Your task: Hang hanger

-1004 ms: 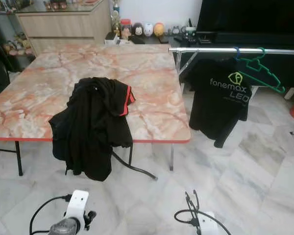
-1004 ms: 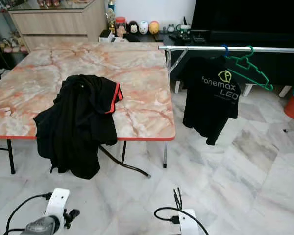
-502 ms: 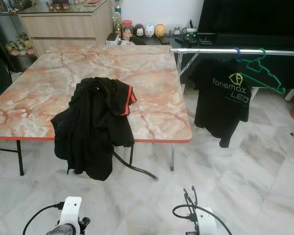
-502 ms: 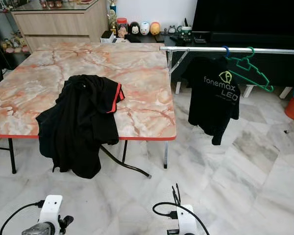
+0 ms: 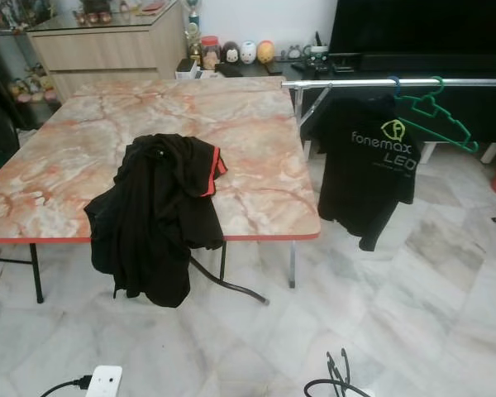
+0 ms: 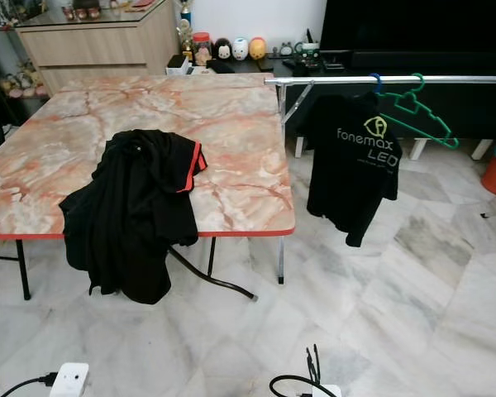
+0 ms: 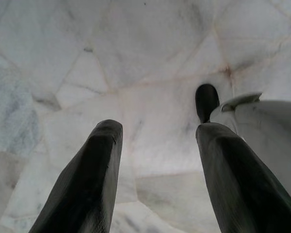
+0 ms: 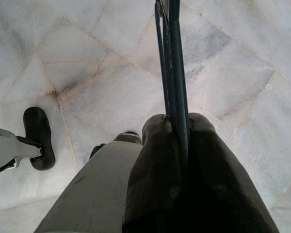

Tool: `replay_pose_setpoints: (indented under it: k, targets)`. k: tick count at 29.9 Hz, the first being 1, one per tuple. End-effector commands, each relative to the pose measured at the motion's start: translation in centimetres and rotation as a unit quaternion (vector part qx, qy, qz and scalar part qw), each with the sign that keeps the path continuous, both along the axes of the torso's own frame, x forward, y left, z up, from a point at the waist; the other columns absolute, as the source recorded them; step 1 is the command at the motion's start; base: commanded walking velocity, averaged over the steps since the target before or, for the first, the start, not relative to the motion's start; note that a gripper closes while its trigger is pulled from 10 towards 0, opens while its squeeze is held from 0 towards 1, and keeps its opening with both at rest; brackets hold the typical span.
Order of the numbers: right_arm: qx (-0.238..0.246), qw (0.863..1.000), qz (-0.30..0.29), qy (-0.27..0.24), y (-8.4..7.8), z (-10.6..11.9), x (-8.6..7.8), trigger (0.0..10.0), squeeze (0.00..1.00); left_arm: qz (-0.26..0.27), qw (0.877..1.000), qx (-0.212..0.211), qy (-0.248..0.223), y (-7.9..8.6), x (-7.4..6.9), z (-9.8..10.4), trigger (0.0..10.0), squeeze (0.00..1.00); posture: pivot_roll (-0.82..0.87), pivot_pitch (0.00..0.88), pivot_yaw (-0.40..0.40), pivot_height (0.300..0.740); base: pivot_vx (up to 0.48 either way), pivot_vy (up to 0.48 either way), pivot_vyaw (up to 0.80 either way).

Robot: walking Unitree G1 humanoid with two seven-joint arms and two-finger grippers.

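A marble-topped table (image 5: 256, 141) stands on a pale tiled floor (image 5: 413, 314); a black garment (image 5: 157, 215) lies on the table and droops over its near edge; beside the table a metal rail (image 5: 347, 83) carries a black T-shirt (image 5: 372, 165) and, just next to it, an empty green hanger (image 5: 436, 116) hooked over the bar; low down near the floor, the right gripper (image 8: 179, 128) is clamped on a thin dark-green hanger (image 8: 170, 58), its bars running out between the pressed-together fingers; the left gripper (image 7: 157, 145) points at the floor, fingers (image 7: 94, 170) spread apart, holding nothing.
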State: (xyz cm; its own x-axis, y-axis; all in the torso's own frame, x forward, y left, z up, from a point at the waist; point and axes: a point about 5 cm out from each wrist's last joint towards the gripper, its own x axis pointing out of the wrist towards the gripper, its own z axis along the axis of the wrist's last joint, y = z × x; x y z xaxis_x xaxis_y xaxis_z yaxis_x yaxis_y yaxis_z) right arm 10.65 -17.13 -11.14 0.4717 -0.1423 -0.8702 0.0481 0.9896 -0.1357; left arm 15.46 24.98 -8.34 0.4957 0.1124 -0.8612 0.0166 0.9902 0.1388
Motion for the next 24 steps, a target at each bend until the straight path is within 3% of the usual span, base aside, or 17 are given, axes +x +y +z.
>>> replay_pose_setpoints:
  k: [1, 11, 20, 24]
  targets:
    - [0.012, 1.0, -0.002, 0.028, 0.9, -0.5, -1.9, 10.0, 0.0, -0.002, 1.0, 0.004, 0.01, 0.0, -0.9, -0.3, 10.0, 0.0, -0.04, 0.0, 0.035, 0.74, 0.0, 0.0, 0.0]
    - [0.014, 0.999, -0.009, 0.038, 0.0, -0.8, -3.7, 10.0, 0.0, -0.016, 0.999, 0.002, 0.03, -0.6, -2.7, -1.1, 10.0, 0.0, -0.03, 0.0, 0.0, 0.74, 0.0, 0.0, 0.0]
    - [0.016, 0.999, 0.002, 0.038, 0.0, -0.8, -3.8, 10.0, 0.0, -0.023, 0.999, 0.001, 0.035, -0.5, -3.2, -1.2, 10.0, 0.0, -0.03, 0.0, 0.0, 0.74, 0.0, 0.0, 0.0]
    - [0.012, 0.999, 0.004, 0.043, -0.1, -0.8, -3.9, 10.0, 0.0, -0.02, 0.999, 0.001, 0.036, -0.6, -3.2, -1.3, 10.0, 0.0, -0.03, 0.0, -0.007, 0.74, 0.0, -0.265, 0.0]
